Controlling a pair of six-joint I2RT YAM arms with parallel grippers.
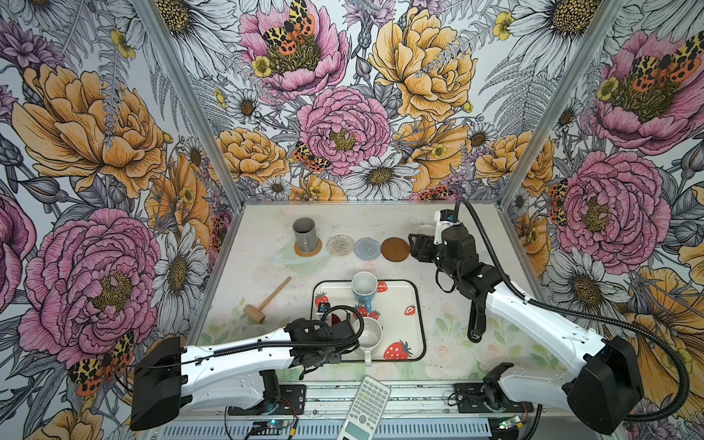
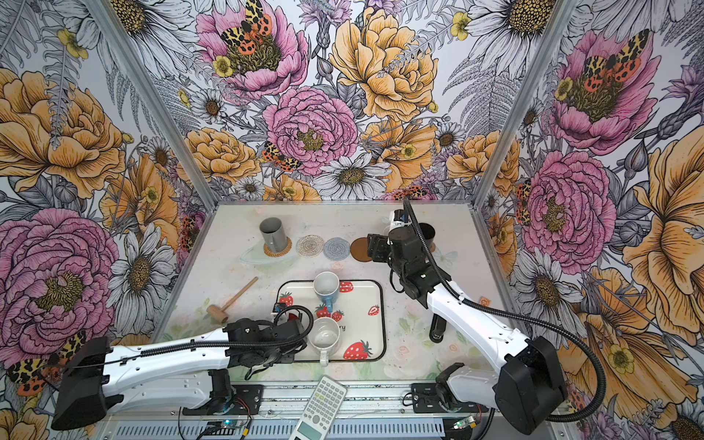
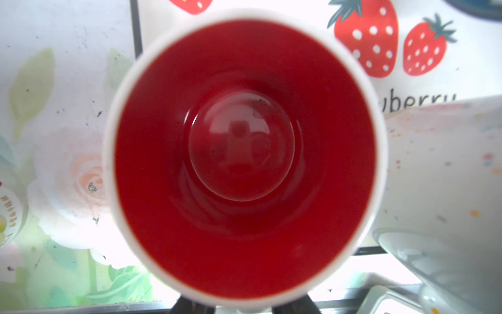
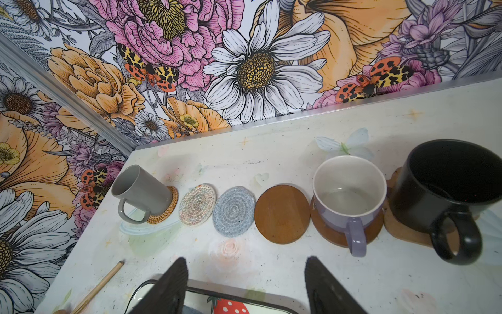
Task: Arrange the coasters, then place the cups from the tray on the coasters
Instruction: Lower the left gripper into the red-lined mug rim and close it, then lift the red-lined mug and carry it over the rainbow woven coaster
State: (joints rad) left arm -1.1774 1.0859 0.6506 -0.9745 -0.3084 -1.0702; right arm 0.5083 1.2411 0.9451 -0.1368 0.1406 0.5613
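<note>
The white cup with red inside fills the left wrist view. My left gripper is part open around its handle at the near left of the tray. The light blue cup and the white speckled cup also stand on the tray. At the back lies a row of coasters. The rattan one bears the grey cup. The whitish crochet, blue-grey crochet and brown disc are bare. The lavender cup and black cup stand on coasters. My right gripper hovers open before the row.
A wooden mallet lies left of the tray. A calculator rests on the front rail. Patterned walls close in the table at the back and both sides.
</note>
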